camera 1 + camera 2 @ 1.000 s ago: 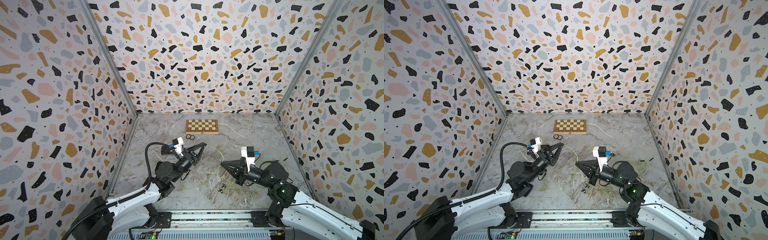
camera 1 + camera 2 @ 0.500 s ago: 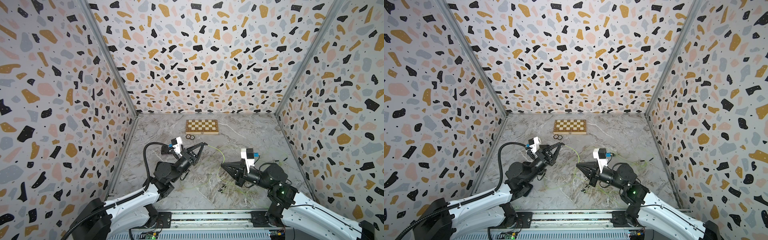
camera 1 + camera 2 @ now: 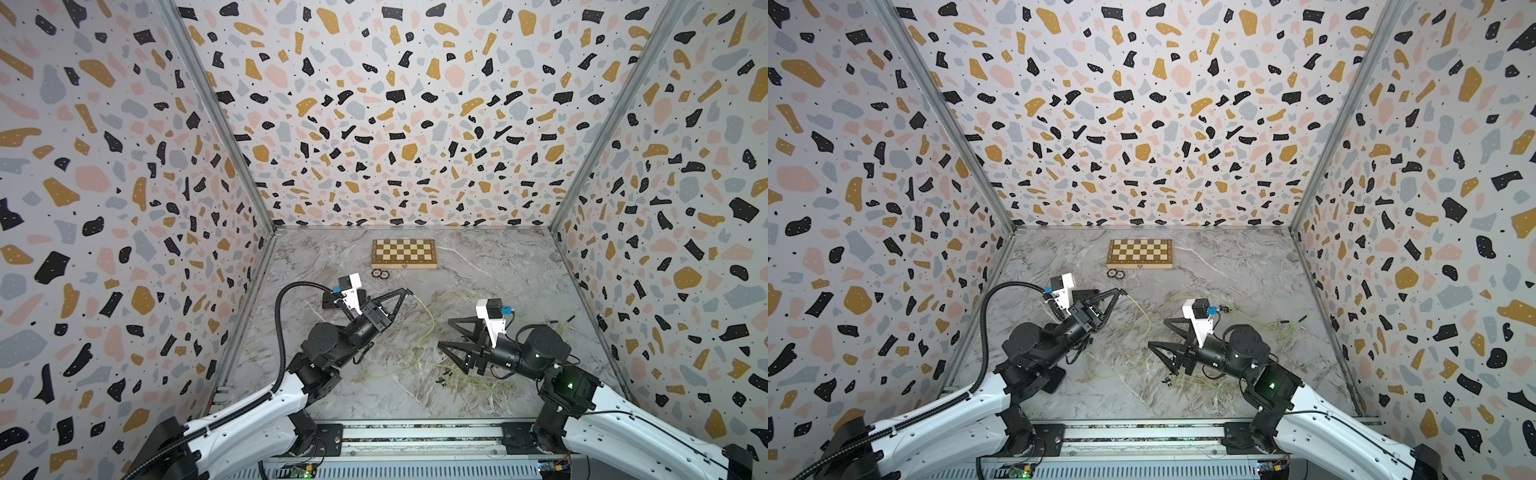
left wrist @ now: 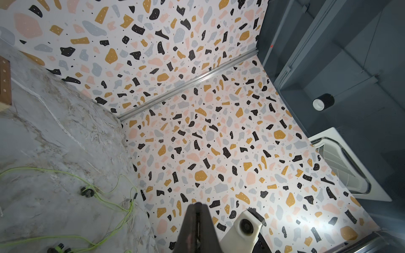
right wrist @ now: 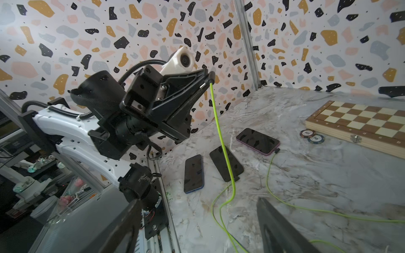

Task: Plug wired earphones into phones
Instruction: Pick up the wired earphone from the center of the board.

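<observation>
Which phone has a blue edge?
The glossy black phone farthest from the checkered wooden chessboard; the middle phone looks all black, and the nearest one has a purple edge.

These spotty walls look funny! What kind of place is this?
Likely a robot test booth: spotty panel walls box in a marble-look table, and a left arm and right arm sit on a rail.

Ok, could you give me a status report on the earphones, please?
Left gripper shut on earphone plug, raised, cord trailing down. Right gripper open above loose cords. Purple-edged phone plugged in, blue-edged phone not. Nothing blocking them.
</observation>
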Robot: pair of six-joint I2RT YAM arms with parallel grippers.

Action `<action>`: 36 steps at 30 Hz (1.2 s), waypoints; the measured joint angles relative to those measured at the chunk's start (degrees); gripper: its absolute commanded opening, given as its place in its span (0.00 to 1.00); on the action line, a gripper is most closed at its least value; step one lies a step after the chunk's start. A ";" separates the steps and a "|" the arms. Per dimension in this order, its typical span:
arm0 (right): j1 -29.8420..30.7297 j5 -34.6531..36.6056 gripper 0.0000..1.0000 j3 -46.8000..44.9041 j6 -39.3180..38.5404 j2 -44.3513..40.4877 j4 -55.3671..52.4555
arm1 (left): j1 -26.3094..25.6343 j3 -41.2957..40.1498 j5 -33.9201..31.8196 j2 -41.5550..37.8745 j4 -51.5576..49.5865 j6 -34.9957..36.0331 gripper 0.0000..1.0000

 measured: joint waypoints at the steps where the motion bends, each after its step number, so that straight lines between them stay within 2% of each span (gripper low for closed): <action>1: -0.46 -0.33 1.00 1.16 -0.48 0.37 -1.66 | 0.00 1.53 1.05 -0.94 -2.97 2.89 0.00; 3: -1.92 -2.16 0.98 3.67 -0.90 1.36 -4.02 | 0.00 5.07 3.41 -2.47 -9.14 8.81 0.00; 9: -5.86 -14.14 0.81 10.64 -0.02 7.78 -4.24 | 0.00 13.66 13.31 -3.58 -22.40 25.70 0.00; 14: -5.81 -23.61 0.70 14.97 1.60 12.96 -2.43 | 0.00 15.89 19.47 -3.30 -30.25 34.77 0.00; 21: -5.25 -28.09 0.58 16.63 2.67 13.62 -1.40 | 0.00 15.87 22.73 -3.41 -32.74 38.58 0.00; 29: -4.85 -28.24 0.41 16.92 3.32 15.47 -1.18 | 0.00 15.58 24.98 -4.57 -32.20 38.84 0.00; 36: -3.63 -28.02 0.32 18.43 3.72 17.07 -1.01 | 0.00 15.41 26.23 -4.66 -31.52 38.80 0.00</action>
